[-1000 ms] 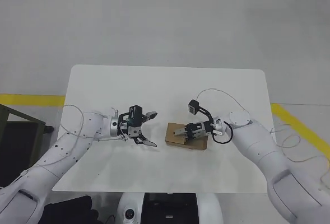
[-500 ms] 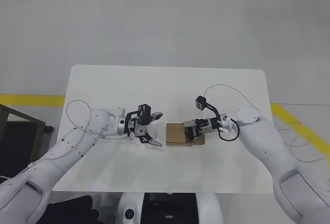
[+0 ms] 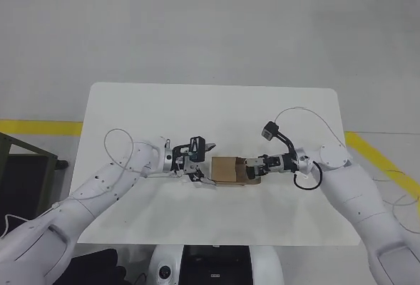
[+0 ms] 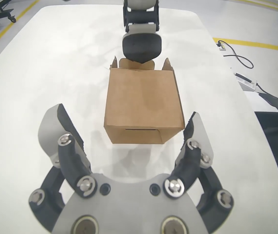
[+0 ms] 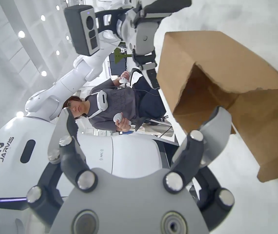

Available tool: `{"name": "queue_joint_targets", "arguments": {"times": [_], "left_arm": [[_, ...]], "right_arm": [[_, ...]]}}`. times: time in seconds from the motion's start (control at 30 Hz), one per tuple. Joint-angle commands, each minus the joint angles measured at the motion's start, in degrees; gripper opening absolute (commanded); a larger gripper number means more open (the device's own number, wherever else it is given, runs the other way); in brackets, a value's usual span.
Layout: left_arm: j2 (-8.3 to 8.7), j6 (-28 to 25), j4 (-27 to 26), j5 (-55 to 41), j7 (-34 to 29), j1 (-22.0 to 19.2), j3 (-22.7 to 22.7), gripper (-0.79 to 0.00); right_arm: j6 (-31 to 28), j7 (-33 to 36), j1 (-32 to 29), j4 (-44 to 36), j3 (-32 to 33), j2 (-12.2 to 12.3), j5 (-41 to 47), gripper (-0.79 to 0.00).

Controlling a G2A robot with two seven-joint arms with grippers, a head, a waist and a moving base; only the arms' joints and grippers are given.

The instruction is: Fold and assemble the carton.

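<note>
I'm holding the left gripper (image 3: 207,165) just left of the carton (image 3: 227,169), its fingers spread wide apart, gripping nothing and flanking the closed end. The brown carton is lying on its side on the white worktop (image 3: 160,107), around the middle and toward the near edge. The right gripper (image 3: 251,169) is sitting at the carton's open right end, fingers apart, one fingertip touching the flaps there.

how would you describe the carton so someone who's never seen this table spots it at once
On the white table, near its middle, two grippers face each other. The carton lies between the left gripper and the right gripper. It is the only brown cardboard thing there, with loose flaps at the right gripper's end.
</note>
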Motion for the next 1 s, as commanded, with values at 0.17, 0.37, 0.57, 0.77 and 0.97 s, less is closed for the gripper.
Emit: {"name": "queue_joint_targets", "arguments": {"times": [0.17, 0.37, 0.57, 0.77, 0.97], "left_arm": [[-1.23, 1.27, 2.53, 3.99, 4.43, -0.05, 1.76, 0.000], [-2.32, 0.41, 4.83, 3.57, 6.40, -0.50, 2.37, 0.000], [-3.53, -0.85, 6.38, 2.64, 6.21, -1.20, 2.99, 0.000], [-4.54, -1.34, 7.96, 1.99, 6.31, -1.69, 3.25, 0.000], [-5.18, -2.12, 9.13, 1.43, 6.41, -1.98, 3.04, -0.058]], "right_arm": [[1.66, -0.06, -5.49, -8.53, 5.50, 2.26, -0.39, 0.000], [2.96, -0.69, -8.37, -13.02, 7.95, 3.20, -1.05, 0.000], [3.74, -1.22, -9.70, -14.35, 8.99, 3.59, -1.27, 0.000], [4.28, -1.28, -10.35, -15.13, 9.86, 3.91, -1.72, 0.000], [4.54, -1.33, -11.17, -15.61, 10.74, 4.23, -1.89, 0.000]]}}
